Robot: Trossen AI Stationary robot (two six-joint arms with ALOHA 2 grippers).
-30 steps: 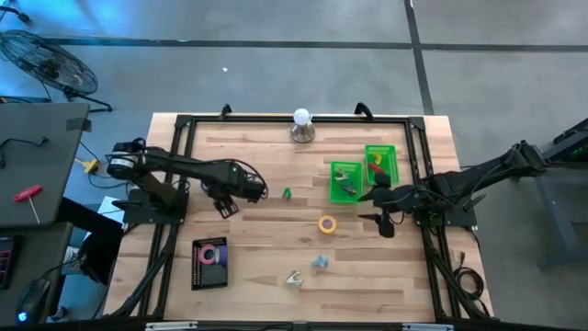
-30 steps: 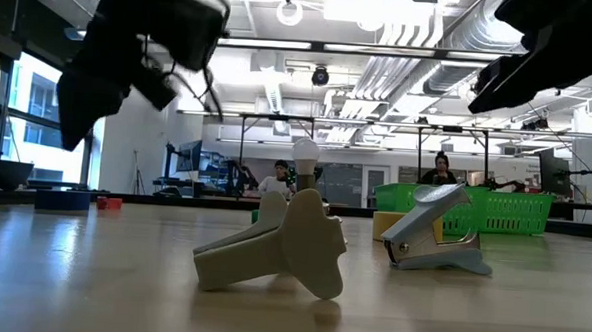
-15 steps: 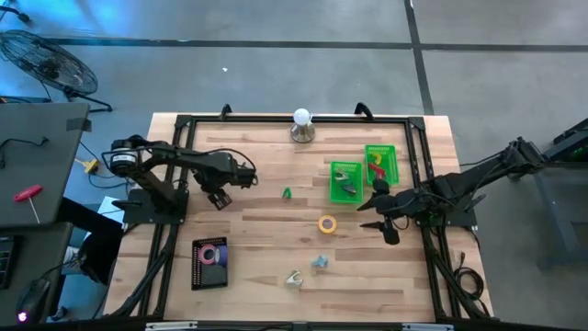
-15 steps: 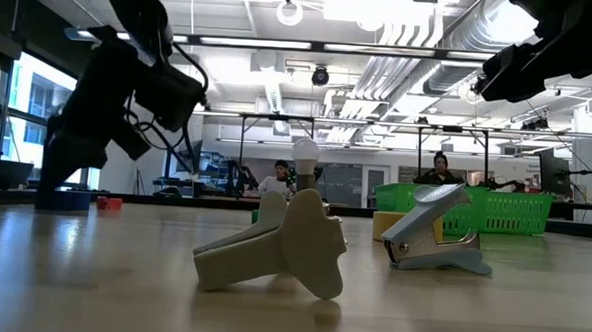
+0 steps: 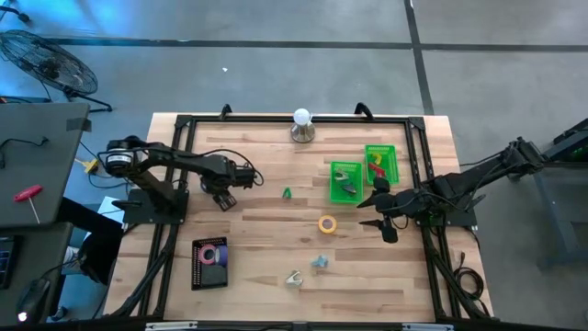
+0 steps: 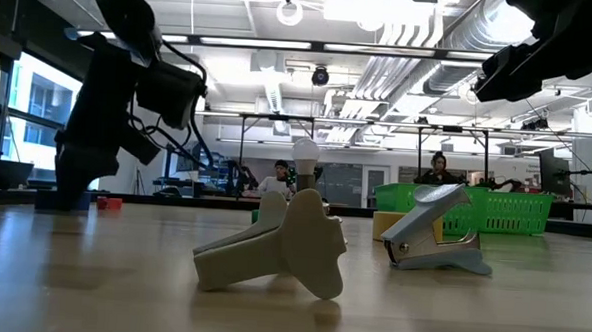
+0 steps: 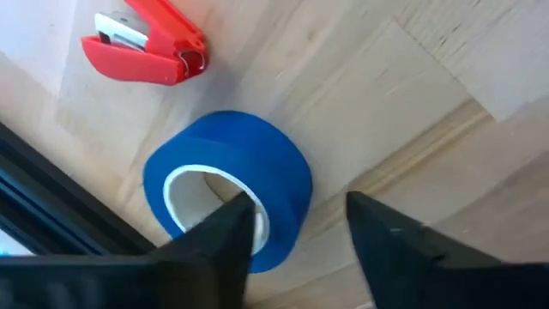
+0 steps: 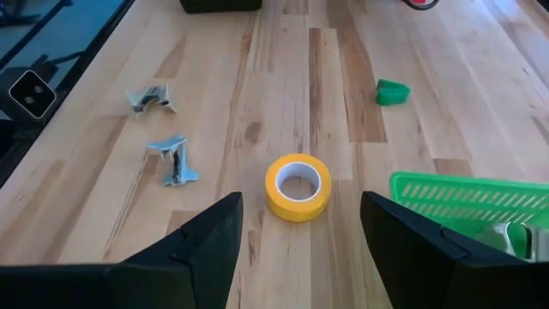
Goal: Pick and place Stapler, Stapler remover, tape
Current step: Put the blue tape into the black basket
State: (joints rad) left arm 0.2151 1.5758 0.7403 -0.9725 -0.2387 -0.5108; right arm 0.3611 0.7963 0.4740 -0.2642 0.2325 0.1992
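We've got a blue tape roll (image 7: 230,184) lying flat by a small red stapler (image 7: 146,43), a yellow roll (image 8: 298,186) flat mid-bench, plus two staple removers (image 8: 174,160) lying near each other, one grey-blue, one beige (image 6: 277,248).

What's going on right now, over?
Left claw open, straddling blue tape's wall. Right claw open, to the right of yellow tape. Red stapler beside blue tape. Nothing blocking.
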